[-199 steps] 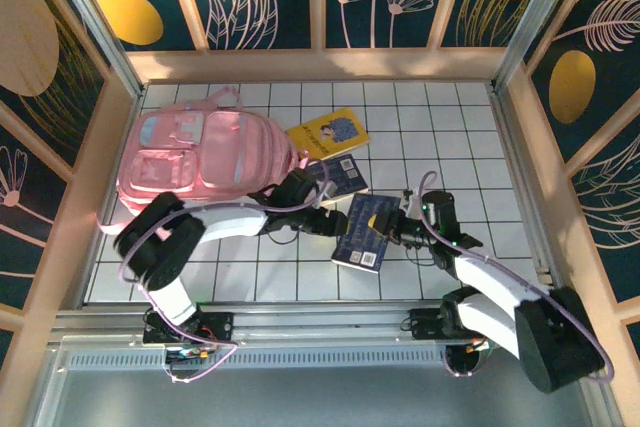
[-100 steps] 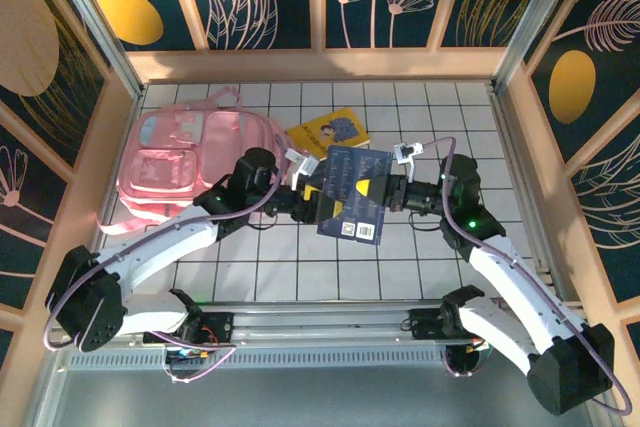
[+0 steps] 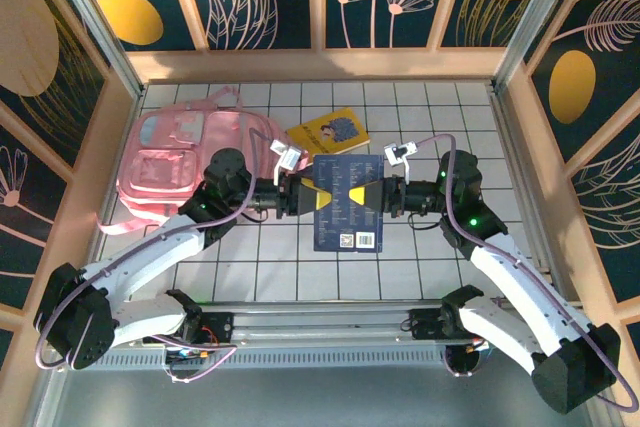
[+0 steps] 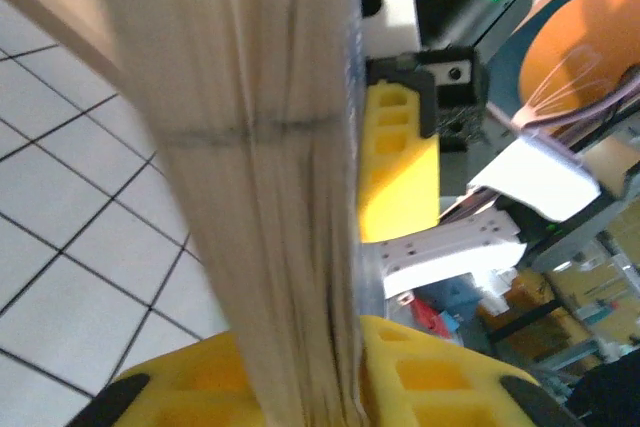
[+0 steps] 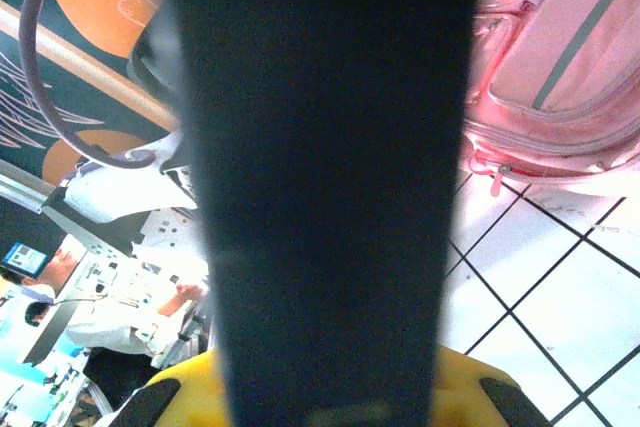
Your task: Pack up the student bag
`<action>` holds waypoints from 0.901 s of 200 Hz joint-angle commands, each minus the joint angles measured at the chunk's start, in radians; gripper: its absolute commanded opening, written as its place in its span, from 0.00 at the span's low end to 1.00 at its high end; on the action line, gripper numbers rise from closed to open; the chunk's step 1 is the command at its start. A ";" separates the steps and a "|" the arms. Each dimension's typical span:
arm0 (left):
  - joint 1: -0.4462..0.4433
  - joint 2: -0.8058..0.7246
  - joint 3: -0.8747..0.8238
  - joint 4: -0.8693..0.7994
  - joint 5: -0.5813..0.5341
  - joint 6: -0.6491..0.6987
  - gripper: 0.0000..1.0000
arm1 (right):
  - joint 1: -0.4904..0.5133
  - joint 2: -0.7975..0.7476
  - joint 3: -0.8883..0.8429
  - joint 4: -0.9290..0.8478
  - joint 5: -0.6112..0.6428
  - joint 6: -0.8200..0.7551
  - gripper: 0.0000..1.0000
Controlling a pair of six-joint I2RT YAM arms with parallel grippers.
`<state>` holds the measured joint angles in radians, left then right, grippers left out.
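Observation:
A dark blue book (image 3: 347, 215) hangs flat above the middle of the tiled table, gripped from both sides. My left gripper (image 3: 318, 195) is shut on its left edge; the book's pale page edges (image 4: 260, 147) run between the yellow fingers (image 4: 440, 372) in the left wrist view. My right gripper (image 3: 372, 195) is shut on the right edge, where the dark book (image 5: 320, 147) stands between its yellow fingers (image 5: 180, 392). The student bag (image 3: 175, 162), pink and soft, lies flat at the back left, to the left of the book.
A yellow book (image 3: 328, 133) lies on the tiles just right of the bag and behind the held book. Wooden frame rails (image 3: 110, 177) and patterned walls close the table on three sides. Bare white tiles (image 3: 420, 267) lie in front of the book.
The right gripper lifted the dark blue book off the tiles and brought it level at centre. The left arm rose with it and closed on the book's left edge.

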<state>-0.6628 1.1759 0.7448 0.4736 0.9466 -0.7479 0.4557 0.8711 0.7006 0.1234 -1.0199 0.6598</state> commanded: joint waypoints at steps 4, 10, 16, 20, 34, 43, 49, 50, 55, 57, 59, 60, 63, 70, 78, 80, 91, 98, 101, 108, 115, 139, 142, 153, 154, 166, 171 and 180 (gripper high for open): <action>0.002 -0.025 -0.021 0.183 0.065 -0.071 0.03 | 0.011 -0.001 0.032 0.043 -0.011 -0.011 0.00; 0.002 -0.025 -0.022 0.193 0.070 -0.077 0.00 | 0.011 -0.001 0.033 0.040 -0.006 -0.014 0.00; 0.002 -0.024 -0.022 0.195 0.073 -0.076 0.00 | 0.011 0.000 0.035 0.036 0.001 -0.017 0.00; 0.003 -0.024 -0.022 0.197 0.073 -0.077 0.00 | 0.011 -0.001 0.037 0.032 0.008 -0.019 0.00; 0.002 -0.020 -0.027 0.201 0.065 -0.079 0.00 | 0.012 -0.003 0.044 0.015 0.041 -0.029 0.00; 0.002 -0.018 -0.030 0.205 0.053 -0.081 0.00 | 0.012 0.000 0.052 -0.001 0.064 -0.036 0.11; 0.003 -0.020 -0.034 0.214 0.038 -0.089 0.00 | 0.012 0.002 0.056 -0.006 0.076 -0.034 0.25; 0.003 -0.020 -0.035 0.218 0.035 -0.091 0.00 | 0.012 0.003 0.057 -0.006 0.078 -0.034 0.28; 0.003 -0.024 -0.039 0.234 0.019 -0.100 0.00 | 0.011 0.005 0.058 -0.006 0.086 -0.032 0.40; 0.003 -0.026 -0.041 0.239 0.011 -0.104 0.00 | 0.011 0.006 0.059 -0.007 0.089 -0.031 0.44; 0.003 -0.029 -0.042 0.245 0.003 -0.108 0.00 | 0.012 0.007 0.060 -0.005 0.092 -0.028 0.48; 0.003 -0.029 -0.043 0.247 -0.002 -0.109 0.00 | 0.012 0.007 0.060 -0.004 0.093 -0.027 0.52; 0.003 -0.032 -0.046 0.252 -0.016 -0.115 0.00 | 0.011 0.007 0.059 0.000 0.099 -0.023 0.60; 0.003 -0.040 -0.050 0.260 -0.055 -0.123 0.00 | 0.011 0.002 0.053 0.024 0.123 -0.006 0.72; 0.003 -0.048 -0.055 0.280 -0.104 -0.141 0.00 | 0.013 -0.014 0.030 0.089 0.165 0.039 0.80; 0.003 -0.049 -0.058 0.288 -0.117 -0.147 0.00 | 0.014 -0.021 0.019 0.107 0.175 0.051 0.82; 0.003 -0.052 -0.071 0.340 -0.172 -0.189 0.00 | 0.022 -0.052 -0.035 0.262 0.219 0.136 0.88; 0.003 -0.051 -0.076 0.367 -0.205 -0.214 0.00 | 0.030 -0.070 -0.062 0.332 0.261 0.175 0.91; 0.003 -0.053 -0.076 0.377 -0.219 -0.223 0.00 | 0.033 -0.077 -0.073 0.359 0.283 0.189 0.92; 0.003 -0.055 -0.079 0.406 -0.253 -0.248 0.00 | 0.045 -0.093 -0.096 0.411 0.333 0.218 0.93; 0.003 -0.061 -0.084 0.433 -0.295 -0.265 0.00 | 0.058 -0.106 -0.117 0.446 0.394 0.238 0.93; 0.003 -0.087 -0.100 0.472 -0.464 -0.301 0.00 | 0.116 -0.144 -0.213 0.589 0.640 0.288 0.94; 0.003 -0.088 -0.098 0.476 -0.475 -0.302 0.00 | 0.119 -0.145 -0.225 0.611 0.658 0.293 0.94; 0.003 -0.089 -0.087 0.478 -0.509 -0.300 0.00 | 0.125 -0.131 -0.276 0.737 0.704 0.317 0.96; 0.003 -0.088 -0.086 0.479 -0.511 -0.301 0.00 | 0.126 -0.129 -0.280 0.749 0.707 0.320 0.96; 0.003 -0.086 -0.081 0.485 -0.539 -0.306 0.00 | 0.140 -0.093 -0.320 0.891 0.744 0.347 0.97; 0.003 -0.084 -0.079 0.485 -0.550 -0.305 0.00 | 0.152 -0.076 -0.331 0.940 0.760 0.350 0.97; 0.003 -0.083 -0.078 0.488 -0.568 -0.309 0.00 | 0.181 -0.046 -0.338 0.995 0.797 0.343 0.96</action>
<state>-0.6601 1.1110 0.6449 0.8524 0.4957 -1.0260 0.5861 0.7692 0.4049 0.7898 -0.3965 0.9512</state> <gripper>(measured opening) 0.091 0.963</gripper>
